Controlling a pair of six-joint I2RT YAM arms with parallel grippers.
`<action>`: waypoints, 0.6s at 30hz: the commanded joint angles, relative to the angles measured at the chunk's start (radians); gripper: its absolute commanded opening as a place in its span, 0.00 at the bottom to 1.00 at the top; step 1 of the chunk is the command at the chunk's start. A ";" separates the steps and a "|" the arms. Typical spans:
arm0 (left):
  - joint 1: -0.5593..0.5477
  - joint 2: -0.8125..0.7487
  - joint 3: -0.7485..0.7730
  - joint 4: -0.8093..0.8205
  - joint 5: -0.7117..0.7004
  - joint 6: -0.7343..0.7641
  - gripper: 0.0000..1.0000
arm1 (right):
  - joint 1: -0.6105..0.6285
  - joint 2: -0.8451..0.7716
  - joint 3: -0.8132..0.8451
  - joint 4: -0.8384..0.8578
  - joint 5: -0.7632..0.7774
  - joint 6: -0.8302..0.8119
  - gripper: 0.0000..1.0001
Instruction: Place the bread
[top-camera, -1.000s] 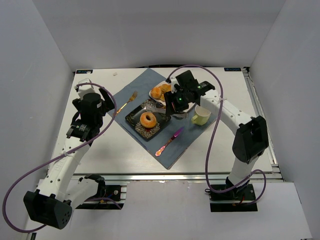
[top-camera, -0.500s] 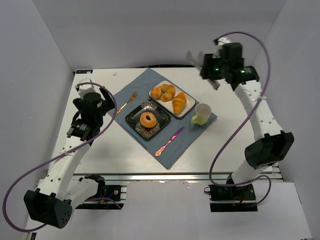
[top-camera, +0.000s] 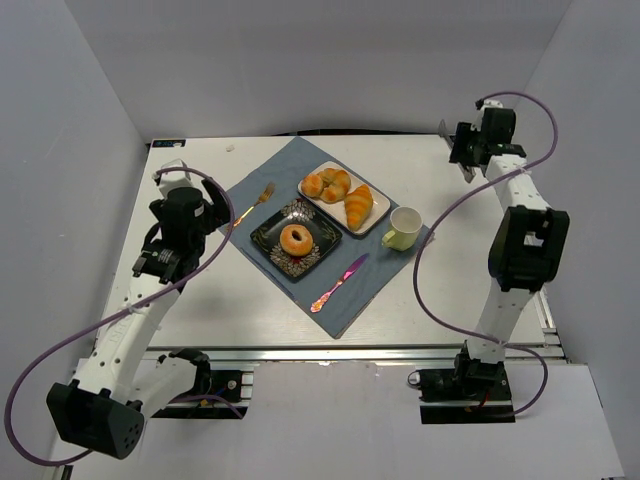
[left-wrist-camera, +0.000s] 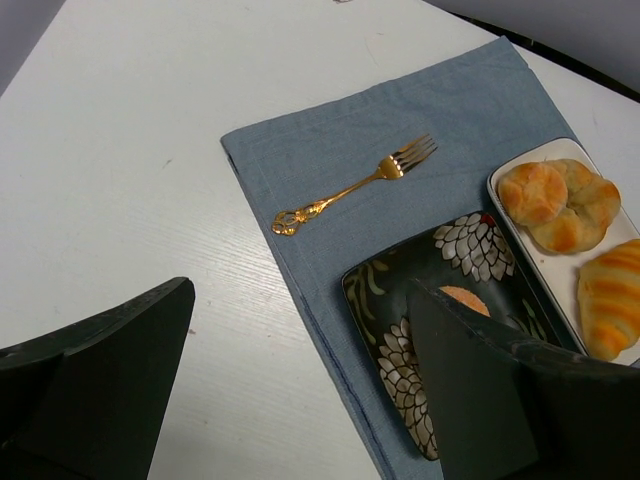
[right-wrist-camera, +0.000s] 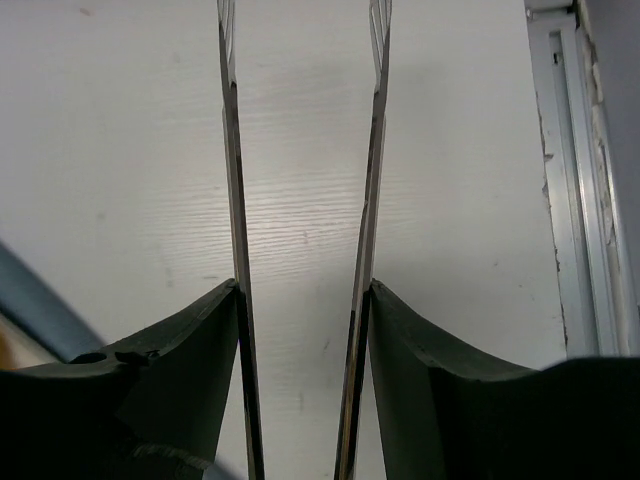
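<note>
- Right gripper (top-camera: 462, 150) has swung away to the far corner, jaws parted, holding metal tongs.
- Bread (top-camera: 295, 239) sits on the dark plate (top-camera: 265, 235); placing looks done.
- Left gripper (top-camera: 205, 212) hangs wide; next I lower the tongs to the table.

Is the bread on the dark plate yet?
Yes: the bread lies on the dark plate, and the right hand is part open, holding the tongs.

Lighting is bright, even and diffuse, from above. Shadows on the white tabletop (top-camera: 240, 310) are faint and soft-edged. The left claw (left-wrist-camera: 300, 290) appears dark and slightly blurred at close range.
</note>
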 joint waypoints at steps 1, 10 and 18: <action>-0.004 -0.034 0.017 -0.044 0.017 -0.037 0.98 | -0.010 0.075 0.011 0.123 0.047 -0.031 0.58; -0.004 -0.050 0.041 -0.098 -0.005 -0.074 0.98 | -0.038 0.305 0.103 0.098 0.086 -0.039 0.59; -0.005 -0.056 0.046 -0.098 -0.011 -0.096 0.98 | -0.055 0.308 0.079 0.086 0.087 -0.033 0.89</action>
